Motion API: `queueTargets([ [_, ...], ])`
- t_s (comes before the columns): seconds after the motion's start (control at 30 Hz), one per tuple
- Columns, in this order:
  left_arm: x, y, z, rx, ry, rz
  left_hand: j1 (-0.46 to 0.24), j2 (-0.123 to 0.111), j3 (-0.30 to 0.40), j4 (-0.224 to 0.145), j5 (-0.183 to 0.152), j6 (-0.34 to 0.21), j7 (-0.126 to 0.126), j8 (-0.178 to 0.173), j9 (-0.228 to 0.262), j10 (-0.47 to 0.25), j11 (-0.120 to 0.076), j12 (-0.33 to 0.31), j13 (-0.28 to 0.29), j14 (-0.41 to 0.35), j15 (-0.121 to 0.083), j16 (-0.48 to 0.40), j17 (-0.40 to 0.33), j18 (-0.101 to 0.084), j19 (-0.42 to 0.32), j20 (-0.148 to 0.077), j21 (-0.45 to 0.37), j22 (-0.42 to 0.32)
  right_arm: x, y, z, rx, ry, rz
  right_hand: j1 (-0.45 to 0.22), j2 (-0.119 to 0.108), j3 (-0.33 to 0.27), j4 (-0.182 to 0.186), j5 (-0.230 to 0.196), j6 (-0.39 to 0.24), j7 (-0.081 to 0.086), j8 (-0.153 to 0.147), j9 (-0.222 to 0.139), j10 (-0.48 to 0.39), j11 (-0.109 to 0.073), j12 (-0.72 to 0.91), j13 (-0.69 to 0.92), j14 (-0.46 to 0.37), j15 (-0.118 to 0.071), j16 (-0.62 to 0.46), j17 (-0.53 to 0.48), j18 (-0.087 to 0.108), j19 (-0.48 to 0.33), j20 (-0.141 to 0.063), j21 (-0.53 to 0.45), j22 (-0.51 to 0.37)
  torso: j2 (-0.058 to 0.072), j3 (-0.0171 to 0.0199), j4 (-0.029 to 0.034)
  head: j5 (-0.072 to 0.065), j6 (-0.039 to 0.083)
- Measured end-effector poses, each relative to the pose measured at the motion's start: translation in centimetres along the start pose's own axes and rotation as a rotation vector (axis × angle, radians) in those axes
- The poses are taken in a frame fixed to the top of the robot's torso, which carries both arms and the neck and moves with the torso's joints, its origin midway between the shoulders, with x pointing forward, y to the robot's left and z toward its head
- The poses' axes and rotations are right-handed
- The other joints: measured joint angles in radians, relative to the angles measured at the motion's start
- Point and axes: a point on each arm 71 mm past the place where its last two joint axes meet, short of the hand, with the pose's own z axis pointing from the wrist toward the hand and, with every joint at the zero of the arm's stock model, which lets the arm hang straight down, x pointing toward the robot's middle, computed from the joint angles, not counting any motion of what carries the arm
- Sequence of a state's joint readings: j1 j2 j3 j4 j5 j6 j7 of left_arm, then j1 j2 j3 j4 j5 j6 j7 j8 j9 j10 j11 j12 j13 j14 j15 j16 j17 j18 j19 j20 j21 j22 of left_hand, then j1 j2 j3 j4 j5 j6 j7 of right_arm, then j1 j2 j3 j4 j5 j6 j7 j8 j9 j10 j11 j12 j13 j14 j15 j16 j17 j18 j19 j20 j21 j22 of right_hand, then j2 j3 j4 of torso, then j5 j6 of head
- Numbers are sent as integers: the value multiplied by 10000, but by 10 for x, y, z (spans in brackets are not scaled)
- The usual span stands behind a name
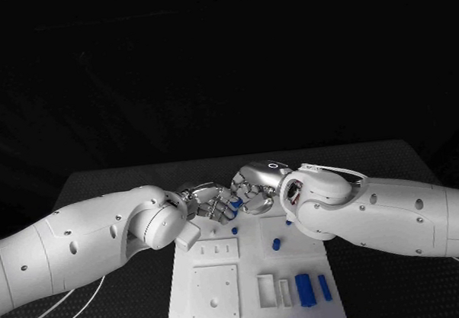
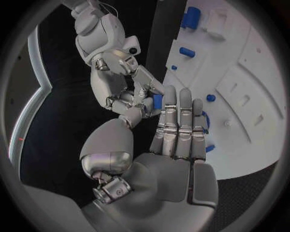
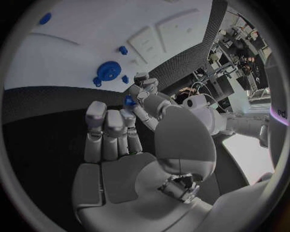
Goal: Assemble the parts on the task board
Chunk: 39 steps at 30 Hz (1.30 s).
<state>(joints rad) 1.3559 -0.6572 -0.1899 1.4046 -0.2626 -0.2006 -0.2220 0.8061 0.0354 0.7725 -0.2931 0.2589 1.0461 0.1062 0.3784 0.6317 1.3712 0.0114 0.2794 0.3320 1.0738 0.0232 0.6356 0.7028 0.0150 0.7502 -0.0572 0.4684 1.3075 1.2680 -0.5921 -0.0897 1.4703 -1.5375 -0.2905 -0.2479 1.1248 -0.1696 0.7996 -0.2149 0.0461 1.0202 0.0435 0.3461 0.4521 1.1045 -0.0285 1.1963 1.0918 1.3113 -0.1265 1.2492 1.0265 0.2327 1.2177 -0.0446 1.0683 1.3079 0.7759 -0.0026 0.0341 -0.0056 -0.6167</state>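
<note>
Both hands meet above the far end of the white task board [image 1: 215,283]. A small blue part [image 1: 236,203] sits between their fingertips. In the left wrist view this blue part [image 2: 157,101] lies between my left hand's [image 2: 175,145] thumb and straight fingers, and two fingers of my right hand [image 2: 118,77] close on it from the other side. In the right wrist view the part [image 3: 128,100] is just past my right hand's [image 3: 115,145] fingertips, at the tip of my left hand [image 3: 154,99]. In the head view, left hand [image 1: 203,200] and right hand [image 1: 260,186] face each other.
Loose blue parts [image 1: 277,242] [image 1: 304,289] lie on the board's right half; a blue gear [image 3: 108,70] and pegs [image 2: 187,52] stand at its far end. Raised white blocks [image 1: 217,248] take up its left half. Cables [image 1: 47,316] trail on the table at my left.
</note>
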Motion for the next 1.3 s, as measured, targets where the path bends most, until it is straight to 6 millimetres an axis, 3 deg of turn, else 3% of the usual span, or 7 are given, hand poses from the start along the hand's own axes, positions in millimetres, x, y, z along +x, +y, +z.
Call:
queueTargets([
  [0.33,0,0,-1,72,-94,369,165,-264,75,75,-238,3,-3,55,491,30,-116,411,269,38,-108,420,29,1,24,-122,504,-1,2,-2,-2,52,65,154,-44,-45,66,67,51,0,0,0,0,0,0,0,0,-1,1,-14,-20,4,0,0,0,0,0,3,-7,-17,-1],
  [0.47,-1,-1,-1,111,-132,506,257,-352,116,116,-239,7,-7,55,628,29,-118,469,316,38,-109,491,25,1,1,-145,612,-1,3,-4,-3,114,104,301,-414,-415,-36,190,408,6,-5,54,9,-2,3,-58,-2,-1,1,-63,-41,10,1,1,0,0,0,-1,-6,-27,-12],
  [0.5,-1,-1,-1,118,-151,543,299,-390,138,138,-239,8,-8,56,677,29,-119,469,328,38,-108,518,19,-1,1,-145,622,-2,3,-5,-3,144,117,344,-610,-610,-270,241,435,17,47,54,56,-41,42,-89,-12,-1,2,-83,-51,10,1,1,0,0,1,-1,-5,-31,-13],
  [0.6,-4,0,-2,120,-221,612,309,-381,146,153,-241,8,-8,51,695,29,-119,469,340,38,-109,536,4,0,-3,-149,691,-2,3,-7,-4,194,147,435,-1003,-792,-891,322,513,-133,198,-71,30,-127,128,-192,-63,-19,20,-146,-61,11,0,2,-5,0,1,-3,-1,-41,-18],
  [0.73,-5,0,-2,134,-278,703,389,-407,150,210,-280,8,-9,47,744,2,-143,527,357,38,-108,536,-4,0,-35,-180,696,-2,4,-7,-5,219,176,534,-1153,-841,-1340,410,671,-146,213,-96,-41,-128,129,-194,-92,-33,34,-147,-61,11,-1,2,-47,0,1,-9,5,-44,-27],
  [1.03,-7,0,-2,139,-343,805,390,-406,129,243,-318,8,-9,39,811,-12,-154,527,368,1,-145,575,-22,0,-35,-179,736,-3,5,-9,-6,271,197,612,-1152,-842,-1442,439,750,-71,284,-98,-59,-127,128,-194,-95,-34,35,-147,-61,11,-14,16,-47,0,-1,-9,15,-35,-50],
  [1.3,-11,1,-3,146,-480,1110,467,-426,139,278,-355,8,-9,-30,849,-13,-153,567,393,1,-145,615,-35,-1,-34,-179,779,5,3,-35,-8,873,113,433,-1152,-843,-1525,466,798,-109,428,-182,-91,-226,173,-241,-131,-70,70,-197,-60,10,-61,-14,-152,0,-6,-14,12,-29,-43],
])
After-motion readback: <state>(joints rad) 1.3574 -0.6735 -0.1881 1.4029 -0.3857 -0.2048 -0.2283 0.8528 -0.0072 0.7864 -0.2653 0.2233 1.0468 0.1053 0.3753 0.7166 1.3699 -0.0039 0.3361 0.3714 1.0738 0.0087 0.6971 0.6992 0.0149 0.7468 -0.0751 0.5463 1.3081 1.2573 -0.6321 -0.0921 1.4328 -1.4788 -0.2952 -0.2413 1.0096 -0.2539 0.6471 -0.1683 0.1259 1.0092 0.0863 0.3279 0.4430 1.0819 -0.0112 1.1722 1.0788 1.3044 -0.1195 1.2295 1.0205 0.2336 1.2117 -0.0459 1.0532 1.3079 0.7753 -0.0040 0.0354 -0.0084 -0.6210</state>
